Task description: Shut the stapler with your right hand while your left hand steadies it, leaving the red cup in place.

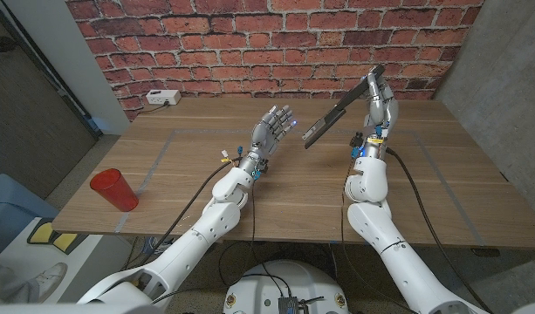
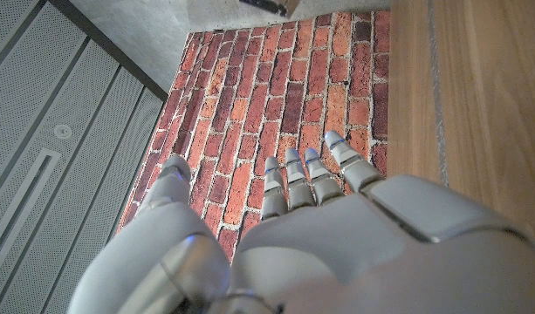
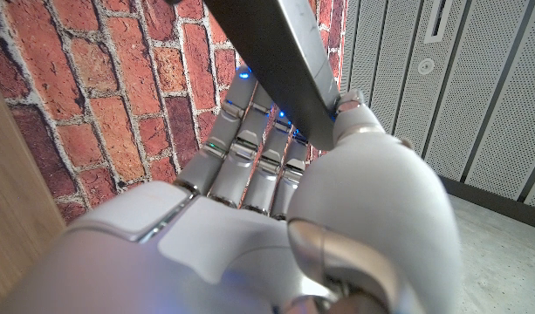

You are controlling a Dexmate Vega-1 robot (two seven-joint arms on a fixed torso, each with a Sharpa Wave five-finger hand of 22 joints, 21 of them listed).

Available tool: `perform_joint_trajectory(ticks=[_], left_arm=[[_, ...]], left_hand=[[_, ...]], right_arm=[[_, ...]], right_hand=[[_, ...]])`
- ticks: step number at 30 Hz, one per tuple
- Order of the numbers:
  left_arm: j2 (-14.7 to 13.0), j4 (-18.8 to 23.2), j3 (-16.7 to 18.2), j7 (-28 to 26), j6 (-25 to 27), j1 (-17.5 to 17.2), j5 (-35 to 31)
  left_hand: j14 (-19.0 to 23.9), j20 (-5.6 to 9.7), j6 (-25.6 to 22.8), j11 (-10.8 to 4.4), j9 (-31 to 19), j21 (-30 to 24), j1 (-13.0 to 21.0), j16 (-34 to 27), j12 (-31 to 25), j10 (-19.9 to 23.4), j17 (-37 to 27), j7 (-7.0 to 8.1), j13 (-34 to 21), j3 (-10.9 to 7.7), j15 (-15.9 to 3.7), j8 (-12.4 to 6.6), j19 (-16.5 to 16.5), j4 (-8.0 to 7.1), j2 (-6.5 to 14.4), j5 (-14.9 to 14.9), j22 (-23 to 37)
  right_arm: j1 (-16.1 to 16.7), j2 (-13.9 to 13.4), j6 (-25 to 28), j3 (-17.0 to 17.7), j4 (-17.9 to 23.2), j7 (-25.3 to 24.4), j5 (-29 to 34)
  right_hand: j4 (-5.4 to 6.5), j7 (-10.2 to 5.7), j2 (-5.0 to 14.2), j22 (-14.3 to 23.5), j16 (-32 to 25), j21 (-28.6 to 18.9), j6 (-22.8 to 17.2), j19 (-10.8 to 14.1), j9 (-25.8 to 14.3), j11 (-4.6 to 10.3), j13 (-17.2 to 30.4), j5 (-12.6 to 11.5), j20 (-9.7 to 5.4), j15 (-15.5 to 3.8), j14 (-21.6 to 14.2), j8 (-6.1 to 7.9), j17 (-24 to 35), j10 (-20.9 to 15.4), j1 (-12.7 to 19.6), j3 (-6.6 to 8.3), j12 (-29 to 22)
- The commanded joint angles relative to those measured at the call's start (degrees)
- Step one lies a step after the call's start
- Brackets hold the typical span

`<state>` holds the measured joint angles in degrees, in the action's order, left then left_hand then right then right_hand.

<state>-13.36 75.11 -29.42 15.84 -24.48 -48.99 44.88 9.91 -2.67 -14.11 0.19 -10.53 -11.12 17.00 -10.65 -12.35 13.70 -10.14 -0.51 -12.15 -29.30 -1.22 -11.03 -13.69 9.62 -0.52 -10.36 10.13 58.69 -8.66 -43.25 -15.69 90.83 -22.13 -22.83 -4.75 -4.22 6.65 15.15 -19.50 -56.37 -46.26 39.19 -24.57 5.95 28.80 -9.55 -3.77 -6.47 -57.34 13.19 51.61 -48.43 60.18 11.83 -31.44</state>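
Above the surface (image 1: 206, 157), near its far middle, the right hand (image 1: 378, 98) holds the stapler (image 1: 341, 108) in the air. Its fingers (image 3: 250, 144) and thumb are closed on one end of the stapler, and the long dark body reaches out tilted toward the left hand (image 1: 271, 127). The left hand is raised just beside the free end, fingers (image 2: 306, 170) spread apart, holding nothing. At the surface's left front corner, well apart from both hands, the red cup (image 1: 113, 189) stands upright.
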Motion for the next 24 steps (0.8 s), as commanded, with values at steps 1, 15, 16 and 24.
perform_joint_trajectory(ticks=[1,15,16,24], left_arm=[[1.05,-0.37,-0.13,0.83,0.13,-0.34,1.03],[1.93,-2.56,-1.25,1.42,-1.25,0.42,-1.04],[1.93,-2.56,-1.25,1.42,-1.24,0.41,-1.05],[1.87,-2.22,-1.60,0.92,-1.41,0.13,-1.77]], left_hand=[[0.26,0.13,-1.11,-0.15,-0.35,-0.25,1.80,-0.17,-0.75,0.74,-0.06,-0.94,-0.22,-0.75,-0.32,-0.57,-0.36,0.23,0.28,0.17,0.05],[-1.23,-0.51,7.20,-1.02,-1.65,-0.07,4.57,0.07,-0.15,-2.23,-0.15,1.77,-0.80,0.40,0.09,0.80,0.15,0.09,-2.33,0.34,0.07],[-1.26,-0.51,7.24,-1.03,-1.64,-0.07,4.62,0.08,-0.17,-2.22,-0.15,1.68,-0.81,0.42,0.04,0.76,0.16,0.09,-2.38,0.33,0.07],[-0.33,-0.19,7.44,-1.82,-0.88,-0.29,6.44,-0.32,-1.08,-1.03,-0.20,3.00,-1.25,1.01,-0.94,-0.53,-0.27,-0.09,-3.45,0.08,0.10]], right_arm=[[-0.94,1.20,-1.27,0.43,-1.43,-0.22,-0.49],[-1.23,3.04,-3.13,1.26,-2.39,-2.67,3.79],[-1.23,3.05,-3.14,1.27,-2.40,-2.66,3.79],[-1.66,4.05,-3.86,1.34,-3.55,-3.72,5.68]], right_hand=[[-3.71,-3.84,2.42,-0.20,0.15,-0.76,-3.66,-0.10,-0.35,4.26,0.03,-0.36,-8.12,-6.85,-2.97,-0.09,0.38,-4.13,1.87,11.96,-0.25],[-3.67,-3.98,2.37,-0.79,0.58,-1.75,-3.74,-0.94,-0.39,4.21,0.02,-0.38,-8.18,-6.84,-3.03,-0.29,0.61,-3.92,1.61,12.10,-0.14],[-3.68,-3.99,2.37,-0.81,0.60,-1.78,-3.70,-0.98,-0.39,4.29,0.06,-0.38,-8.18,-6.84,-3.01,-0.32,0.61,-3.88,1.61,12.11,-0.15],[-3.70,-4.08,2.35,-1.11,0.89,-2.41,-3.66,-1.38,-0.58,4.32,0.27,-0.38,-8.16,-6.81,-2.85,-0.34,0.76,-3.67,1.53,12.20,-0.15]])
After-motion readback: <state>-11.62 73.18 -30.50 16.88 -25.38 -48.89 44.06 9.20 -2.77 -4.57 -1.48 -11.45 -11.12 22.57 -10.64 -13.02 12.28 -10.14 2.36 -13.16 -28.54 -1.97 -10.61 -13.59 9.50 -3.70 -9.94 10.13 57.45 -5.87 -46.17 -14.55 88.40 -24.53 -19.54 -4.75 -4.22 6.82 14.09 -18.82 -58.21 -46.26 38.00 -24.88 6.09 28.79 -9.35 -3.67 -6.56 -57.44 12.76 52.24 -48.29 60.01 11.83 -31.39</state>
